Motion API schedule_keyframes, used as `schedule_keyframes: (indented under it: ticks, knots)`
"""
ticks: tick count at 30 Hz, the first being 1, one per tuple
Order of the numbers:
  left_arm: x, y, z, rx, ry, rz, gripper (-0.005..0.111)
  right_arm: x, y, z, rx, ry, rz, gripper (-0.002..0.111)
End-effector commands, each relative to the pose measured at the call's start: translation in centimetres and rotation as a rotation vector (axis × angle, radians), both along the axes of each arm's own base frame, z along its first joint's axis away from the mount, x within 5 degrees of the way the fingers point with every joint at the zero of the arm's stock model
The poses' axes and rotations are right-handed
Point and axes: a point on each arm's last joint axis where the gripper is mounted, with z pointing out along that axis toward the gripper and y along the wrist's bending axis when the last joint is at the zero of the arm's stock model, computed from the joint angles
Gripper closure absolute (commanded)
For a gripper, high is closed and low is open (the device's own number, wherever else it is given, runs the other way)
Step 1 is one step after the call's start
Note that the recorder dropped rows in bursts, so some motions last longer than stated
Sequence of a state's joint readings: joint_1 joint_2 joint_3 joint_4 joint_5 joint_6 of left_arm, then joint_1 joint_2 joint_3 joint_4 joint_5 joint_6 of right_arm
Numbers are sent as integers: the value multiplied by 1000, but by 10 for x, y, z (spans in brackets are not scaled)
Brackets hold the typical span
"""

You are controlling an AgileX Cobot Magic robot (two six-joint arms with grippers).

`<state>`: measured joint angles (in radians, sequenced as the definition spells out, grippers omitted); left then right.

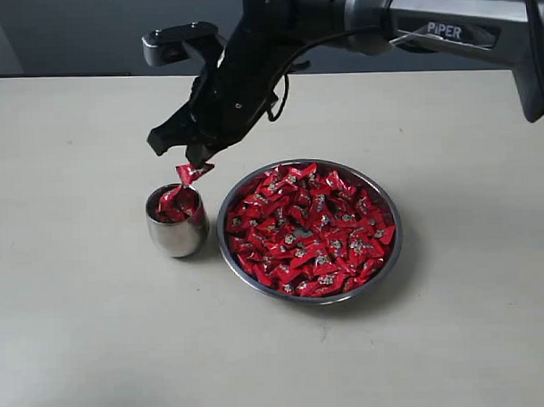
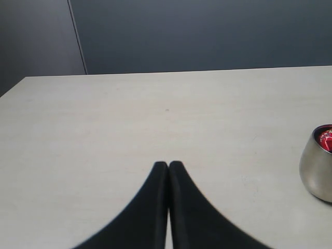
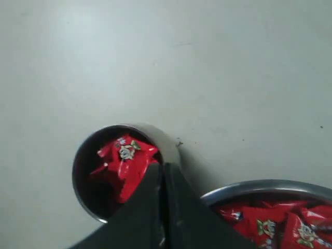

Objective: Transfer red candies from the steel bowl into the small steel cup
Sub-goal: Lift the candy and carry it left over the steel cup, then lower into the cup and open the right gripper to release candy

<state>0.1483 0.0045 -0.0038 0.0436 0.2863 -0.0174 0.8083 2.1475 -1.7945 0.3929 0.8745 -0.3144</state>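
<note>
Exterior looks down on the table [image 1: 81,353]; both wrist views share the small steel cup [image 2: 316,171]

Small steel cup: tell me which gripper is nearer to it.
Right. The right gripper hangs just above the small steel cup, shut on a red candy. The left gripper, shut and empty, sits off to one side over the table.

White lettering on the right arm [image 1: 445,30] reads "PIPER".

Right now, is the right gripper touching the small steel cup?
Apart. The exterior view shows the right gripper above the small steel cup, with the pinched red candy hanging in the gap between gripper and rim.
</note>
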Motion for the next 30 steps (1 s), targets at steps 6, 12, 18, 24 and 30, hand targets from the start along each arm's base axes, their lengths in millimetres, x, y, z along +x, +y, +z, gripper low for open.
schedule_keyframes:
  ticks: [6, 12, 18, 24, 30]
  knots:
    - [0, 0, -1, -1, -3, -1, 106, -10, 11, 9, 75, 25, 23, 109]
    - [0, 0, -1, -1, -3, -1, 106, -20, 17, -1, 36, 59, 63, 109]
    - [0, 0, -1, -1, -3, -1, 106, -25, 23, -12, 11, 77, 84, 109]
    - [0, 0, -1, -1, -3, -1, 106, -22, 19, -15, -56, 3, 104, 109]
    - [0, 0, -1, -1, -3, -1, 106, -22, 24, -18, -36, -17, 97, 109]
